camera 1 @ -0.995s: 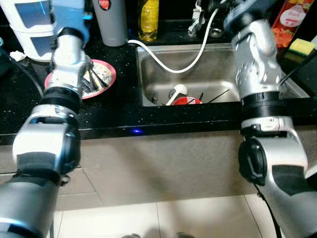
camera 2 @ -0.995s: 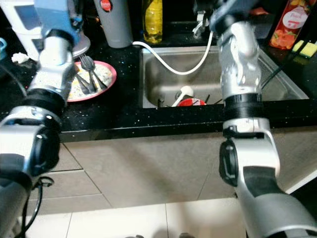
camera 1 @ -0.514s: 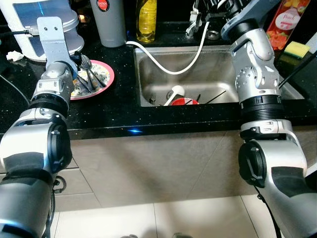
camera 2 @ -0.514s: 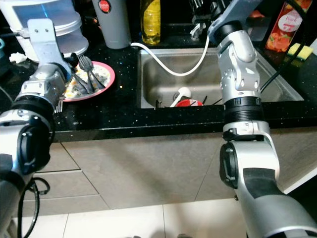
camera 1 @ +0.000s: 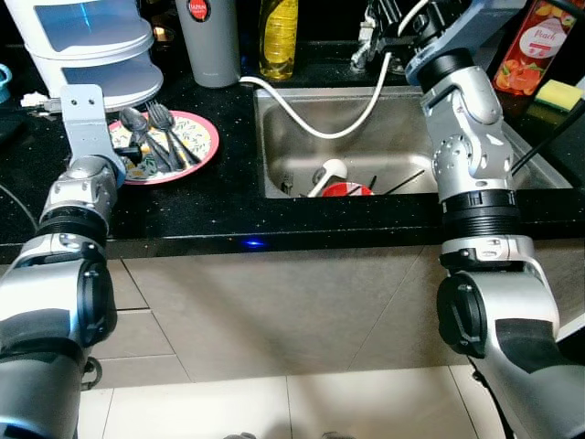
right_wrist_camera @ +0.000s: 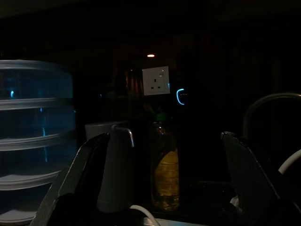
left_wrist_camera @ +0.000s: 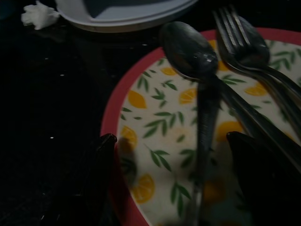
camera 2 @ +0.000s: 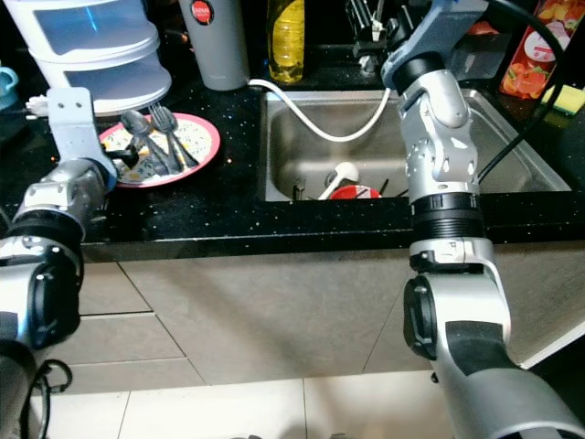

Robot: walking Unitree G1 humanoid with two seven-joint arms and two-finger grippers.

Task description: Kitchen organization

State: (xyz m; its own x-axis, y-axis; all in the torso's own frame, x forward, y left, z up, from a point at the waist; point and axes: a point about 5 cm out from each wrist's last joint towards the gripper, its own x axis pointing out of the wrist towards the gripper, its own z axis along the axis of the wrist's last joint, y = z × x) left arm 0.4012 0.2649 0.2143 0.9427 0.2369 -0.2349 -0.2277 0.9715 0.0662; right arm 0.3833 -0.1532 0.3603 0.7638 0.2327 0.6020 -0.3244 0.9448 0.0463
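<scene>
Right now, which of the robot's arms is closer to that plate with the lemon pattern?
The left. Its left gripper hovers right over the near rim of the lemon plate, jaws open. The right gripper is raised far off, above the back of the sink.

Head views are evenly lit and sharp, with specks of glare scattered over the black counter (camera 1: 228,197) and soft sheen caught inside the sink (camera 1: 402,137). The right wrist view is sunk in darkness; beyond the yellow bottle (right_wrist_camera: 165,181), a white wall socket (right_wrist_camera: 150,55) is seen.
</scene>
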